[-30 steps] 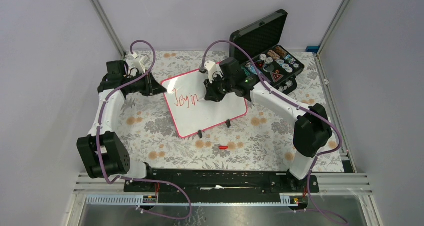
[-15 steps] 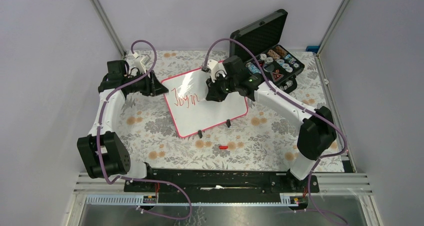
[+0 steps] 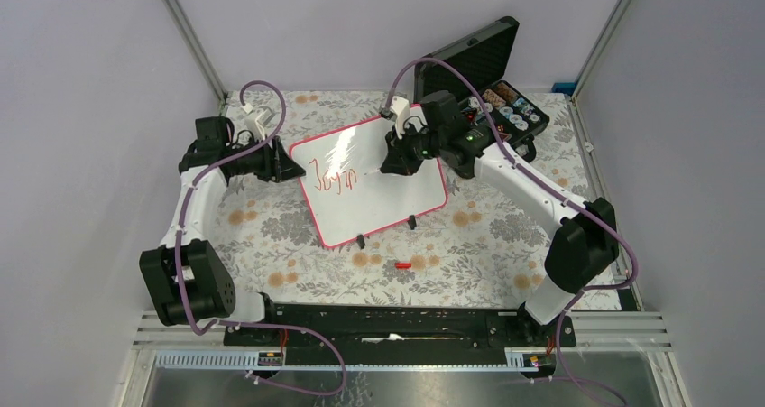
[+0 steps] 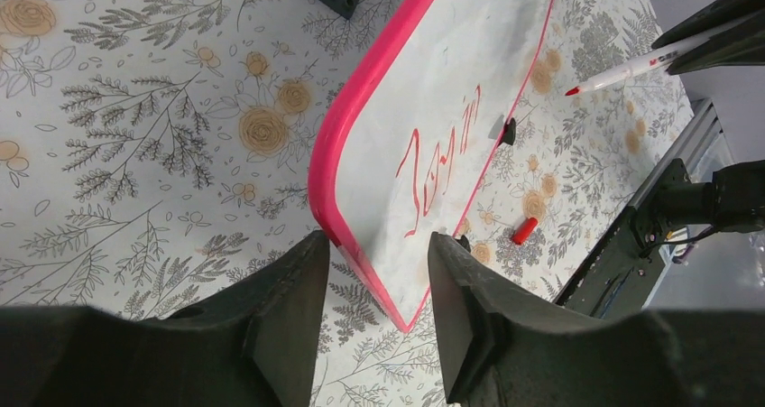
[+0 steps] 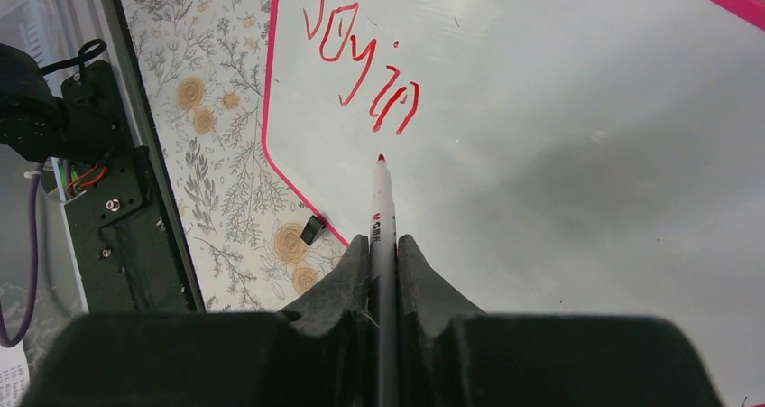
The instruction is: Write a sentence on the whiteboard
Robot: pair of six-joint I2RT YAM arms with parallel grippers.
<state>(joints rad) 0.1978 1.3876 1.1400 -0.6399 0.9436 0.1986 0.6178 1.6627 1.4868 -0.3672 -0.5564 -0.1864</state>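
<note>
The whiteboard [image 3: 388,199] lies tilted on the flowered table, with red words reading "Joy in" [image 3: 330,178] near its left end. My right gripper [image 3: 395,161] is shut on a white red-tipped marker [image 5: 383,199]. The marker's tip hangs just right of the "in" [image 5: 393,105] and looks lifted off the board [image 5: 559,109]. My left gripper [image 3: 289,165] is open at the board's left corner. In the left wrist view the pink rim [image 4: 361,136] runs between its fingers [image 4: 377,245]. The writing [image 4: 433,168] and the marker [image 4: 631,67] show there too.
An open black case [image 3: 487,91] with small parts stands at the back right, close behind my right arm. A red marker cap [image 3: 402,265] lies on the table in front of the board. Two black clip feet [image 3: 361,241] sit on the board's near edge.
My right gripper has moved up a little with the marker, its tip still just right of the written words. My left arm has shifted slightly at the board's corner. The writing is unchanged.
</note>
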